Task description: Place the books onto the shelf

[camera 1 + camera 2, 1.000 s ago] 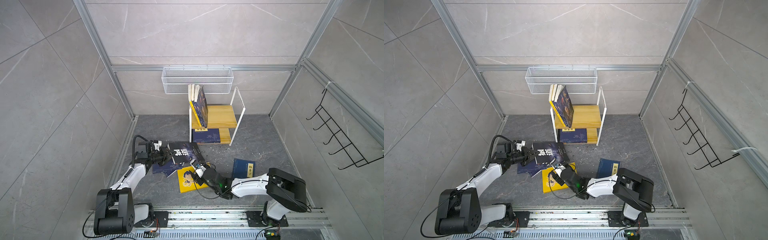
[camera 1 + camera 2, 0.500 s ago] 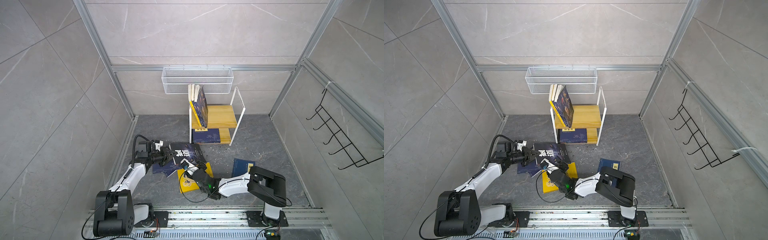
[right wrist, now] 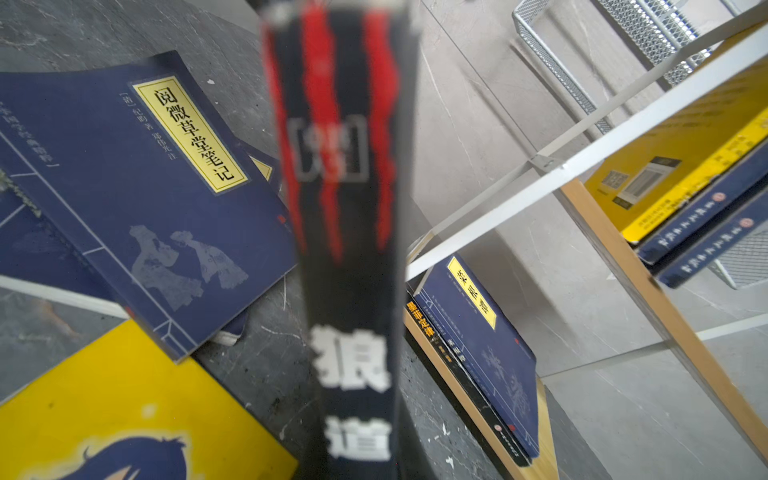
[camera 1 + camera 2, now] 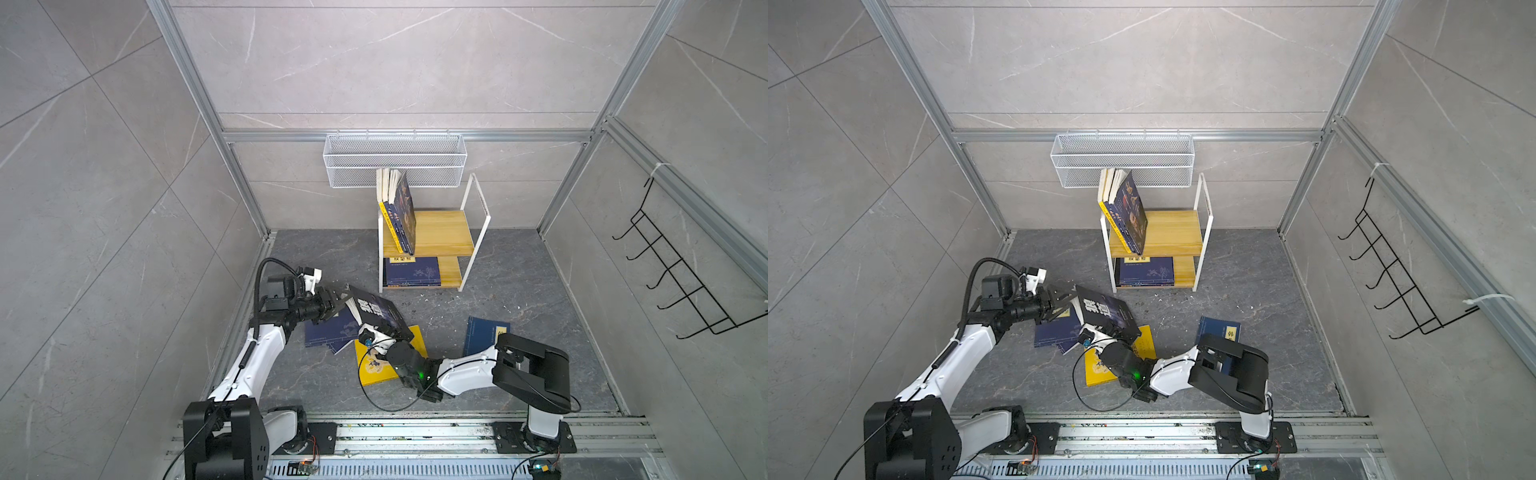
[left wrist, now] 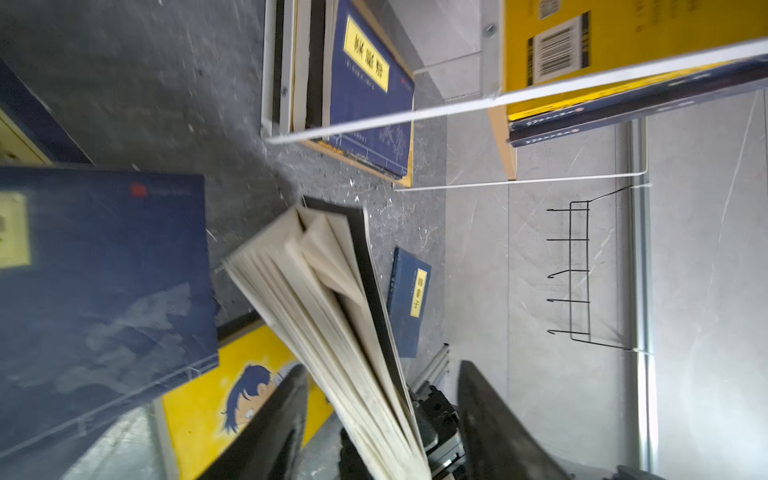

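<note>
**Left gripper** (image 4: 334, 303). The fingers (image 5: 270, 428) stand wide apart. The fanned page edge of the black book (image 5: 332, 324) passes between them. One finger lies just beside the pages; the other stands clear of the cover. No clamping is visible.

**Right gripper** (image 4: 380, 333). It sits at the lower edge of the black book, on the spine side. In the right wrist view the spine, with red streaks and white characters, runs straight down into the grip. The book covers the fingers themselves, but they are closed on it: the book is tilted, cover up, and raised off the floor (image 4: 519, 291).

**Books on the floor.**
- A yellow book (image 4: 374, 370) with a cartoon cover lies flat under the right gripper.
- A pair of navy books (image 4: 326, 334) lies overlapped below the left gripper, with one corner over the yellow book.
- A single navy book (image 4: 484, 332) lies well apart, beside the right arm's elbow.

**Shelf** (image 4: 440, 230). It stands against the back wall, beyond both grippers.
- Upper board: the leaning books (image 4: 399, 208) stand at the left end, tilted, with their tops against the frame.
- Lower board: a flat stack (image 4: 411, 270) with a navy cover on top fills the left part.
- The right part of each board is bare wood.

**Surroundings.** A wire basket (image 4: 395, 160) hangs on the back wall above the shelf. A black hook rack (image 4: 673, 282) hangs on the right wall.
</note>
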You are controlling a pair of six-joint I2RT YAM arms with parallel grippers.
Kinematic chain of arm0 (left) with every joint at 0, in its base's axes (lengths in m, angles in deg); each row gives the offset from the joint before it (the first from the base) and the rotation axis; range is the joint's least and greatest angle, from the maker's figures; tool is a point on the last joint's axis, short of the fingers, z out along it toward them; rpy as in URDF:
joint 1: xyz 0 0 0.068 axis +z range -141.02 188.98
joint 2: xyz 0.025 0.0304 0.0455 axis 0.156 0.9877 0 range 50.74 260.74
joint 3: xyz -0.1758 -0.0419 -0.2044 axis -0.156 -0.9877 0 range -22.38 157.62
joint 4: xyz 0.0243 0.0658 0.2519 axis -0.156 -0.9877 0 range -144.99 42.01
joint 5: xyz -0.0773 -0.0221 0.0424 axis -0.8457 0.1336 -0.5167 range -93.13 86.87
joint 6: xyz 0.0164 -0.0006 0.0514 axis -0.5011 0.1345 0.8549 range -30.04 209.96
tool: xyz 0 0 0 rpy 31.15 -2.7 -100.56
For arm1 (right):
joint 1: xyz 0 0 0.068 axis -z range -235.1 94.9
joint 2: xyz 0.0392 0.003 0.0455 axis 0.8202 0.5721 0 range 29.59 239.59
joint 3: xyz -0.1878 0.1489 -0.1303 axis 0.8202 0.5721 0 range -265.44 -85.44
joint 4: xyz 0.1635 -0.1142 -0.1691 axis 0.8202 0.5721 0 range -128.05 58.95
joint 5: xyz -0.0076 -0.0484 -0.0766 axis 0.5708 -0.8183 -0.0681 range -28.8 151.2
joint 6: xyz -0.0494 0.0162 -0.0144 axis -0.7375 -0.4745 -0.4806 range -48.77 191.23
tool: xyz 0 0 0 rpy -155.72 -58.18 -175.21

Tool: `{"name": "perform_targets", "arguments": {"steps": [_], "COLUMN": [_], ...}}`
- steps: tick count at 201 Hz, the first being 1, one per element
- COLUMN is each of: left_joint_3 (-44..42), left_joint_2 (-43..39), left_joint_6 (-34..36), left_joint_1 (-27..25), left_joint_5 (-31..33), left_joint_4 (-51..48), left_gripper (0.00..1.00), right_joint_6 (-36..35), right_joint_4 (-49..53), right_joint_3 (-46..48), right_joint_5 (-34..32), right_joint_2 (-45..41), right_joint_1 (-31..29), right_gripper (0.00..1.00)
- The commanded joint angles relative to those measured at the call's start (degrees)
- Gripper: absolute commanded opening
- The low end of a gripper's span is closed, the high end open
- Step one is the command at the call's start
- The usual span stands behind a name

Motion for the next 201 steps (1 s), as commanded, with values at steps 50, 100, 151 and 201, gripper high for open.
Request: {"name": "perform_targets", "arguments": {"steps": [50,100,151,201], "left_joint_3": [4.86,4.31,4.73,5.13], "left_joint_2": [-4.17,-4.21,-4.57,-4.20], "left_joint_6": [14.96,19.23,22.69,24.36], "left_joint_1": [8.90,11.33,12.49,12.88], "left_joint_5": [10.81,13.49,14.68,17.18], "left_joint_4": [-10.43,-10.83,-12.28,-13.23], "left_gripper": [0.85,0.96,1.00,1.00], "right_joint_6": [6.33,14.75,25.23,34.24], "right_joint_4": [4.10,16.35,28.85,40.67], "right_joint_3": [5.42,5.26,-0.19,-8.69], "right_joint_5": [4.23,6.52,6.60,2.93], "right_joint_2": [-18.42,-32.15,-43.10,-47.37], "right_joint_1": [-0.82,-0.05,3.19,11.25], "right_gripper": [0.00,0.00,0.00,0.00]}}
